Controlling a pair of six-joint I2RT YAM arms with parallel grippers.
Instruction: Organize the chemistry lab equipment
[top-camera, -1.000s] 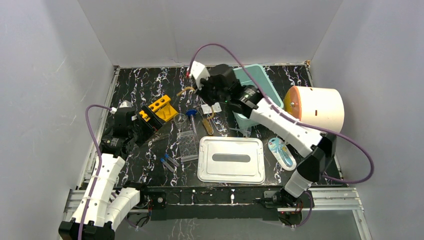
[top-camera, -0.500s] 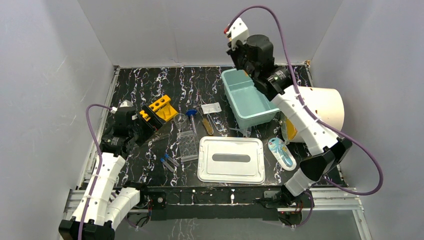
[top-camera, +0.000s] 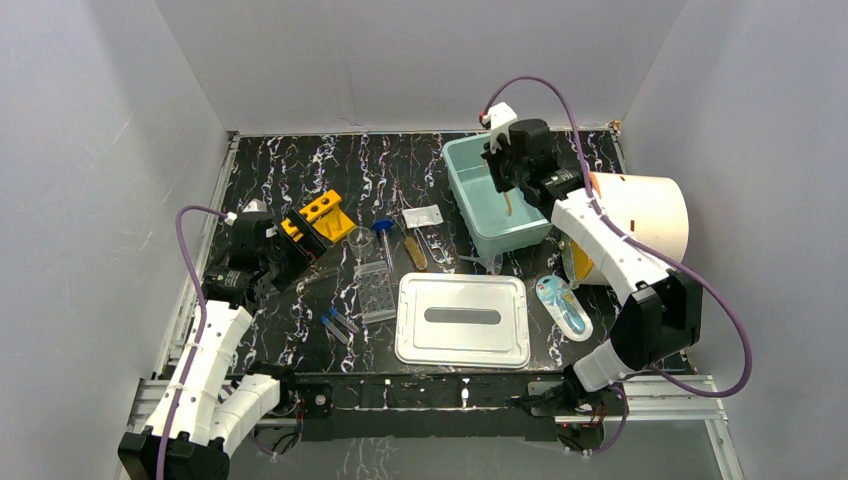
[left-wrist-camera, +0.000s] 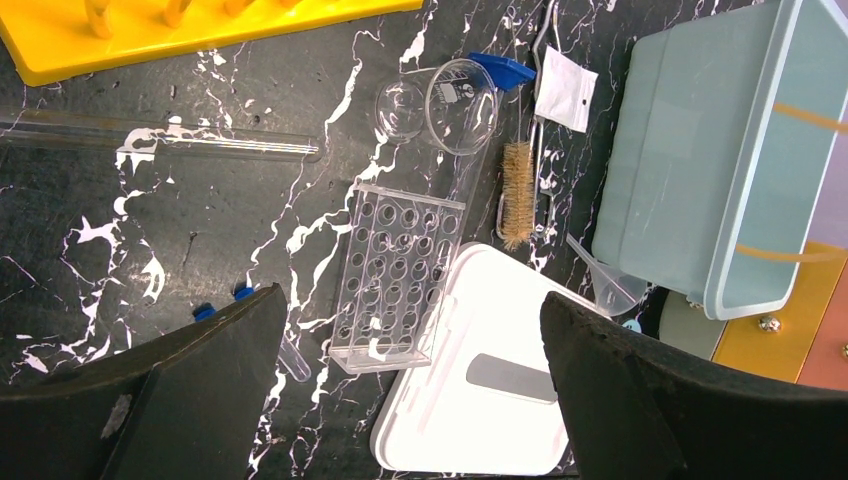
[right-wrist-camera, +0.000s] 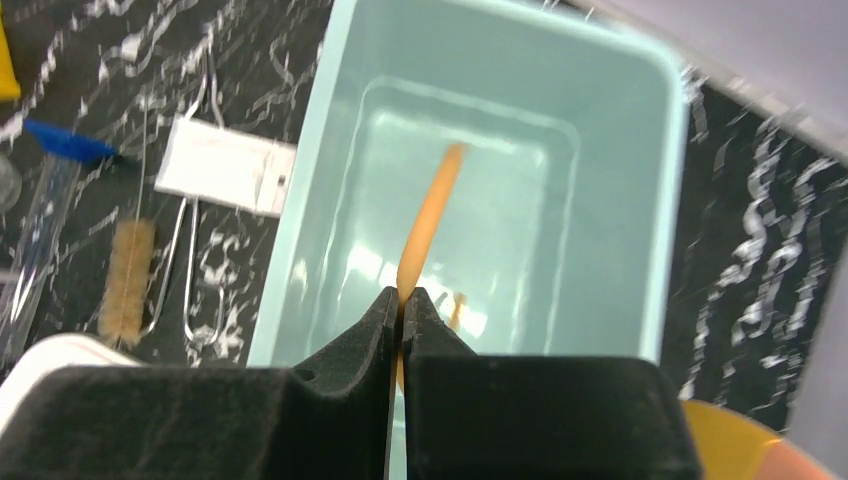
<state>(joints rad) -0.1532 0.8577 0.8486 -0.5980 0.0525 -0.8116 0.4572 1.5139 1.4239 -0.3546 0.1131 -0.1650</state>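
My right gripper (top-camera: 510, 182) (right-wrist-camera: 402, 300) hangs over the teal bin (top-camera: 462, 190) (right-wrist-camera: 300, 270), shut on a piece of amber tubing (top-camera: 508, 203) (right-wrist-camera: 430, 225) that dangles into the bin. At the left, my left gripper (top-camera: 292, 257) (left-wrist-camera: 410, 300) stands wide open above the table, holding nothing. Beside it sits the yellow test-tube rack (top-camera: 322, 217) (left-wrist-camera: 200, 25). The clear well plate (top-camera: 375, 290) (left-wrist-camera: 395, 275), the beaker (top-camera: 360, 240) (left-wrist-camera: 460, 105), two small blue-capped tubes (top-camera: 338, 322) (left-wrist-camera: 215, 308) and the metal forceps (top-camera: 435, 245) (right-wrist-camera: 190, 270) lie on the black marbled table.
A white lid (top-camera: 463, 318) lies front centre, its corner against the well plate. A bristle brush (top-camera: 415, 250), a small white packet (top-camera: 422, 215) and a clear funnel (top-camera: 490, 263) lie left of the bin. A white and orange cylinder (top-camera: 640, 215) stands at the right.
My right arm carried the amber tubing from above the middle of the table, swung right and came down over the teal bin. The left arm has stayed put.
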